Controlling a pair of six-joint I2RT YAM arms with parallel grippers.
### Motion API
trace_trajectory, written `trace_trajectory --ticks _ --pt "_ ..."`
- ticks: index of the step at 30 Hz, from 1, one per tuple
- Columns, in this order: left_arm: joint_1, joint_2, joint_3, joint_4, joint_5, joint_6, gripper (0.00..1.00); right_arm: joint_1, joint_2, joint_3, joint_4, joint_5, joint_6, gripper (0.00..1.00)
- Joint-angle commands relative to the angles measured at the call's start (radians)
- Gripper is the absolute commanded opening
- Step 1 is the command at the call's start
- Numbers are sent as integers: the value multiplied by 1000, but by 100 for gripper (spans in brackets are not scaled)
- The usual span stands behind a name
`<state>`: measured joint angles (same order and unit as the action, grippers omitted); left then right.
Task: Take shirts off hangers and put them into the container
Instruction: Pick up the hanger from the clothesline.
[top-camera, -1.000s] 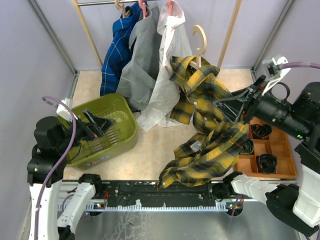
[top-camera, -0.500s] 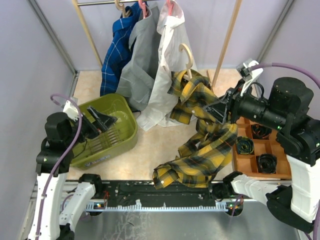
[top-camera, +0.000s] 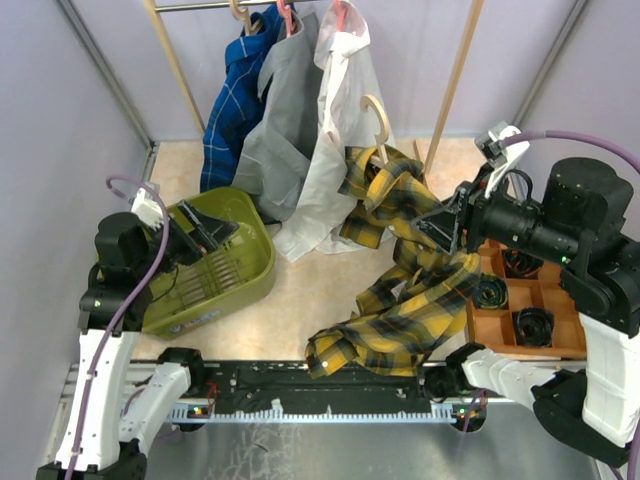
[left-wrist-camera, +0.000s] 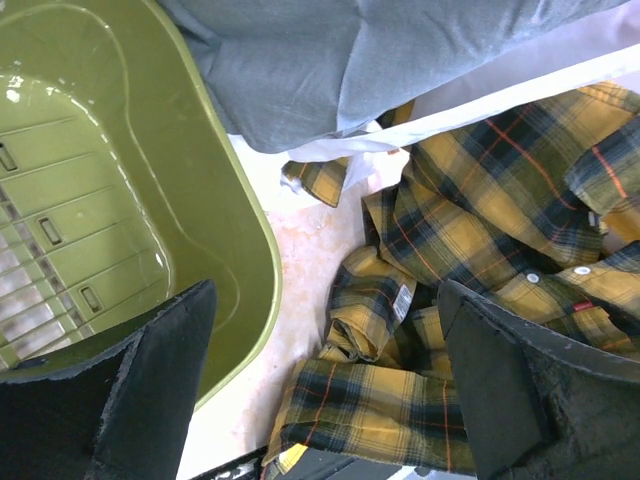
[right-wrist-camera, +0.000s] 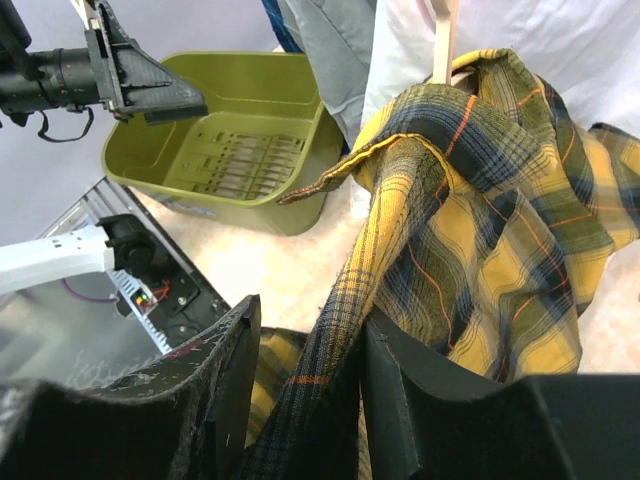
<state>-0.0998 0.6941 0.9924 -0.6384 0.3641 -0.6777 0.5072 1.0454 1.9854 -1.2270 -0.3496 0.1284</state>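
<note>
At the table's left edge the left gripper (top-camera: 200, 238) hangs over the container (top-camera: 250, 272) with its jaws spread wide and nothing between them. It seems to be placed there to receive or guide cloth into the basin, which holds no shirt yet. Along the far edge three shirts hang from the rack rail (top-camera: 195, 7): the blue shirt (top-camera: 232, 100), the grey shirt (top-camera: 280, 125) and the white shirt (top-camera: 338, 150). Each is draped on its own hanger, so they can be taken one at a time. Right of them the plaid shirt (top-camera: 420, 295) runs from mid-air down to the near edge. The right gripper (right-wrist-camera: 305, 370) pinches a bunched fold of it between partly closed jaws, likely to pull the cloth off the pale hanger (top-camera: 378, 112), whose hook pokes up from the collar, clear of the rail. An orange tray (top-camera: 530, 352) sits at the right edge, apart from the job. There are four shirts, four hangers (two pink hangers (top-camera: 286, 14) and two pale), one container, one tray and two grippers.
</note>
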Motion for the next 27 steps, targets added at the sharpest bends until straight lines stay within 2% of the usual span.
trace_trajectory --ticks 1,7,11,14,19,21,23,27 --pt "6 3 9 85 71 19 97 -5 -6 22 10 10 57 0" --pt "6 15 74 190 181 82 97 -6 -27 61 -77 -71 104 0" --pt "6 42 121 288 322 104 95 -4 -46 83 -98 -161 107 0" --pt "6 75 132 386 436 79 94 -6 -77 13 -57 -213 76 0" --pt "-1 138 108 601 606 -50 88 -5 -66 -174 44 -310 50 0" --pt "-46 168 110 614 625 -63 88 -5 -82 -252 126 -347 53 0" --pt "-148 200 105 613 603 -52 88 -5 -91 -314 197 -364 56 0" --pt "-399 274 138 533 399 36 84 -4 -76 -386 231 -369 44 0"
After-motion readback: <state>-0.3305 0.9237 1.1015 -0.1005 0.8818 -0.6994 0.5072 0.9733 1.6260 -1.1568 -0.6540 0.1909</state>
